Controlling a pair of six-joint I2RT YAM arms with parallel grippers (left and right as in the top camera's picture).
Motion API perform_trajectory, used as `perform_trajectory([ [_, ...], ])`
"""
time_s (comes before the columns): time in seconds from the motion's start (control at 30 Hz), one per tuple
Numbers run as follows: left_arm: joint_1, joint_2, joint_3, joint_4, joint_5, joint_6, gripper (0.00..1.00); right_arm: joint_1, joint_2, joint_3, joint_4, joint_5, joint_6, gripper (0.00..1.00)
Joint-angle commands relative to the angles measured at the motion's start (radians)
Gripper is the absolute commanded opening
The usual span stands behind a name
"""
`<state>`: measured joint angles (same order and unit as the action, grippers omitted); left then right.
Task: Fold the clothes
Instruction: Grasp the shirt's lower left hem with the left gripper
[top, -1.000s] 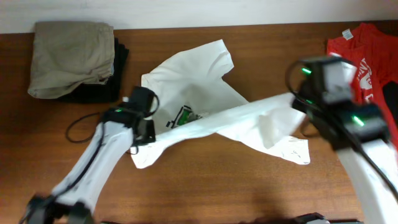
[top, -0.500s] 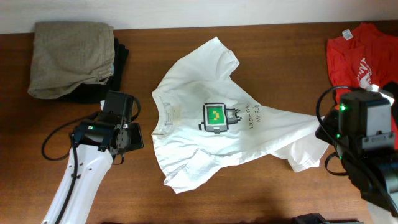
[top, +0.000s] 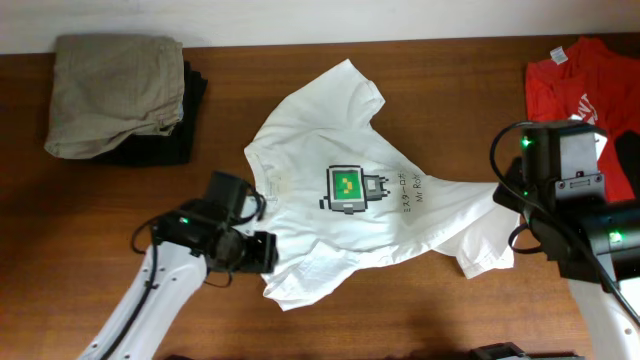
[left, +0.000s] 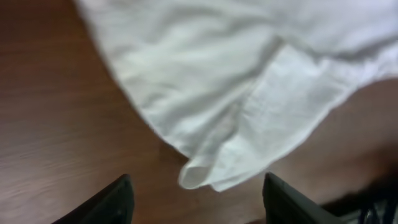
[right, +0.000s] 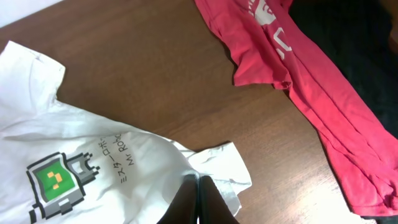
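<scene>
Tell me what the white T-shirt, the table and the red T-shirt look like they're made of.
The white T-shirt: likely soft matte cotton knit; it creases and drapes limply. The table: wood or wood-look laminate, brown, slight sheen, with visible grain. The red T-shirt: similar matte knit fabric, rumpled, with white print.

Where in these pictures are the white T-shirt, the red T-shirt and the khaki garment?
white T-shirt (top: 350, 230), overhead view, chest cloth under the print
red T-shirt (top: 555, 90), overhead view, its upper body
khaki garment (top: 110, 90), overhead view, middle of its top

Robot lab: 2 arms (top: 160, 280) over wooden table (top: 400, 310)
</scene>
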<state>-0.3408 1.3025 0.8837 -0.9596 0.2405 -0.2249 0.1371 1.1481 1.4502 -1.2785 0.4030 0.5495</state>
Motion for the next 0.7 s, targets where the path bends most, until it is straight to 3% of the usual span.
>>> perform_trajectory([
  [0.0, -0.048, 0.053, -0.072, 0.048, 0.103, 0.063, 0.76, -0.008, 0.003, 0.007, 0.002, 0.017, 0.009, 0.04],
  [0.3, -0.052, 0.228, -0.085, 0.162, 0.13, 0.172, 0.77, -0.008, 0.003, 0.007, 0.002, 0.016, 0.009, 0.04],
  [0.4, -0.052, 0.283, -0.085, 0.167, 0.208, 0.2, 0.77, -0.008, 0.003, 0.007, 0.003, 0.017, 0.009, 0.04],
  [0.67, -0.052, 0.304, -0.084, 0.172, 0.222, 0.216, 0.77, -0.008, 0.004, 0.007, 0.018, 0.017, 0.009, 0.04],
])
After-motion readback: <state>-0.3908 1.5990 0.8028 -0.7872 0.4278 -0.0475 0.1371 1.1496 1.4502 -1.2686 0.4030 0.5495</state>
